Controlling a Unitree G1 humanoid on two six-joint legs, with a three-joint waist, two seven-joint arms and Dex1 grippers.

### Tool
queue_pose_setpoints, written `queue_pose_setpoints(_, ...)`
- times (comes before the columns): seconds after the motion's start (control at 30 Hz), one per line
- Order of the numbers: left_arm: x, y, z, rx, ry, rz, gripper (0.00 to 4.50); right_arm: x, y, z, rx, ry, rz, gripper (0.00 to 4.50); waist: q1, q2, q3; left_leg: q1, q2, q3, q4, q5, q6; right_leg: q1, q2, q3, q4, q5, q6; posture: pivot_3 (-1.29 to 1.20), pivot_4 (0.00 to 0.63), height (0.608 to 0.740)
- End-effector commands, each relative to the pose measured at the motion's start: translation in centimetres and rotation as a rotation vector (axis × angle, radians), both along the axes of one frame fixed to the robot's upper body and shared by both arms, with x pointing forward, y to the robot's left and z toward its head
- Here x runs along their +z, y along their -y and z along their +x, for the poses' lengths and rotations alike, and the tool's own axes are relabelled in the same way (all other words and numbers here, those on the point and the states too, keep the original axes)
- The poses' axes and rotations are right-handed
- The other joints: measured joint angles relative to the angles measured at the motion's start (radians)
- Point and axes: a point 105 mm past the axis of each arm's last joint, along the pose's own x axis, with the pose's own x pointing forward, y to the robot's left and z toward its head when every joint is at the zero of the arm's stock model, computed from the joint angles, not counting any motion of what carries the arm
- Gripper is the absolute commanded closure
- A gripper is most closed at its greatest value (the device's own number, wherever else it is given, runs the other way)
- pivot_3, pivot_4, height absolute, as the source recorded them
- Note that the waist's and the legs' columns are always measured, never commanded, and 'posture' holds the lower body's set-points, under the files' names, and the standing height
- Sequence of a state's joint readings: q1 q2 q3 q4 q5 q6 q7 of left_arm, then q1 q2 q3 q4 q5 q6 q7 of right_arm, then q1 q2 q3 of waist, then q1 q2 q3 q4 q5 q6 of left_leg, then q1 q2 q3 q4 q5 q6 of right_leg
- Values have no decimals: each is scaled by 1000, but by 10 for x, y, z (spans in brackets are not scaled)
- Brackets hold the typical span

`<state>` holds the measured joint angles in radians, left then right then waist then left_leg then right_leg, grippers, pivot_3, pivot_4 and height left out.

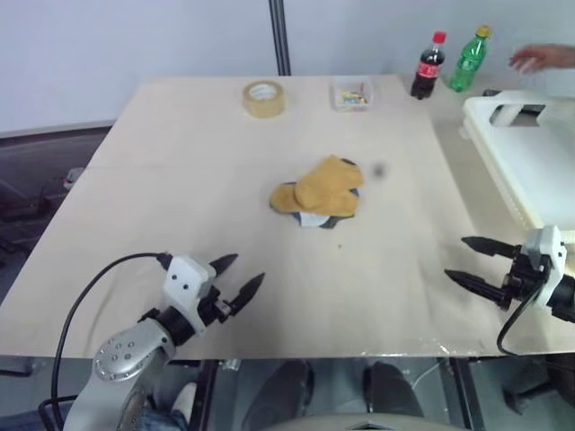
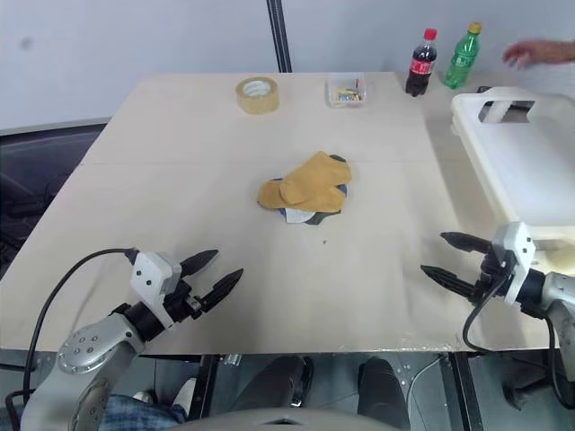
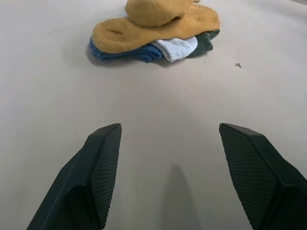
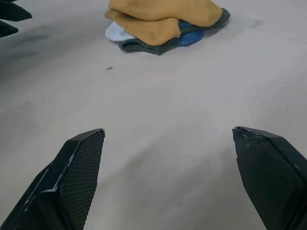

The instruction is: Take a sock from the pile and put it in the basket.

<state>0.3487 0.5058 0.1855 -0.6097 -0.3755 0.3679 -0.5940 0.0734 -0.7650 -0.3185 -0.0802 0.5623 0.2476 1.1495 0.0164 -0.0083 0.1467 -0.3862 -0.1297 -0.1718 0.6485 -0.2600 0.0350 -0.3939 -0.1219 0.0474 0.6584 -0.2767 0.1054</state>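
The pile (image 1: 317, 193) lies in the middle of the table: mustard-yellow socks on top, with blue, light grey and dark green ones (image 3: 158, 28) showing under them. The white basket (image 1: 530, 153) stands at the table's right edge. My left gripper (image 1: 243, 277) hovers open near the front left, pointing toward the pile, nothing between its fingers. My right gripper (image 1: 467, 260) stands open near the front right, just in front of the basket, also empty. Both are well short of the pile.
At the table's (image 1: 180, 180) far edge sit a roll of tape (image 1: 263, 98), a small clear box of coloured bits (image 1: 351, 93), a cola bottle (image 1: 429, 65) and a green bottle (image 1: 468, 59). A person's hand (image 1: 544, 58) shows at the far right.
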Motion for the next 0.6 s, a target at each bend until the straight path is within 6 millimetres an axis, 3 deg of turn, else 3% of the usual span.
queue_pose_setpoints(0.03,12,1,-2,-22,47,16,1021,14,-1,-1,13,62,3,54,0,0,0,0,0,0,0,0,0,0,0,0,0,0,0,0,150,740)
queue_pose_setpoints(0.6,16,0,6,-22,60,-8,1021,17,-8,0,31,79,20,54,0,0,0,0,0,0,0,0,0,0,0,0,0,0,0,0,150,740)
